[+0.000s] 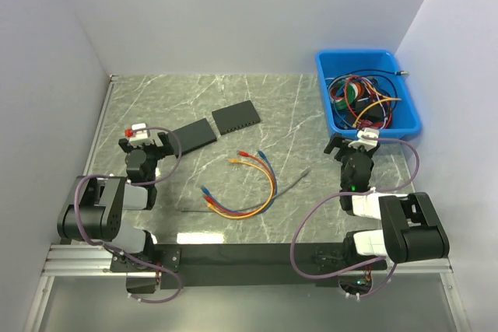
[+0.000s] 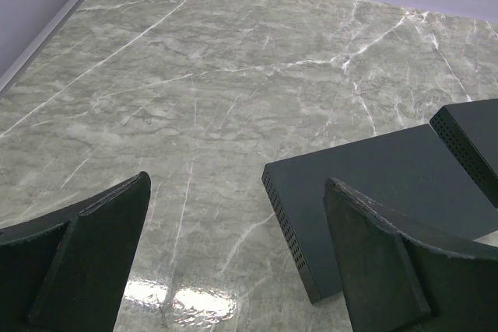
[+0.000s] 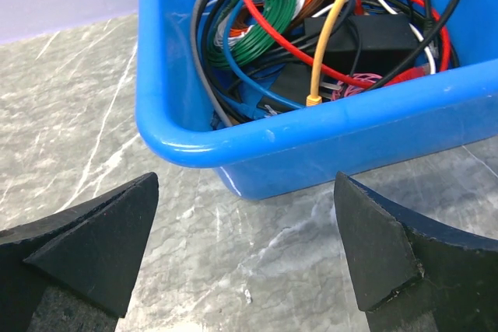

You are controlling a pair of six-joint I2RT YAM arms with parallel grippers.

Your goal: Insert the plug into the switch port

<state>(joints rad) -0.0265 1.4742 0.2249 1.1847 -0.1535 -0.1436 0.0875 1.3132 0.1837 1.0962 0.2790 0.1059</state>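
Two flat dark switches lie at the table's back middle, one (image 1: 192, 134) nearer my left arm and one (image 1: 236, 117) behind it. A loose bundle of coloured cables (image 1: 247, 184) with small plugs at their ends (image 1: 235, 161) lies in the middle of the table. My left gripper (image 1: 144, 140) is open and empty, just left of the near switch. In the left wrist view the near switch (image 2: 373, 184) lies ahead of the open gripper (image 2: 237, 184), partly behind the right finger (image 2: 389, 262). My right gripper (image 1: 355, 140) is open and empty. A row of ports shows along the front edge of the far switch.
A blue bin (image 1: 367, 91) full of tangled wires stands at the back right, directly ahead of my right gripper (image 3: 245, 184); its rim (image 3: 311, 134) fills the right wrist view. A thin grey cable (image 1: 292, 184) runs under the bundle, sticking out left and right of it. Walls stand close on the left, back and right.
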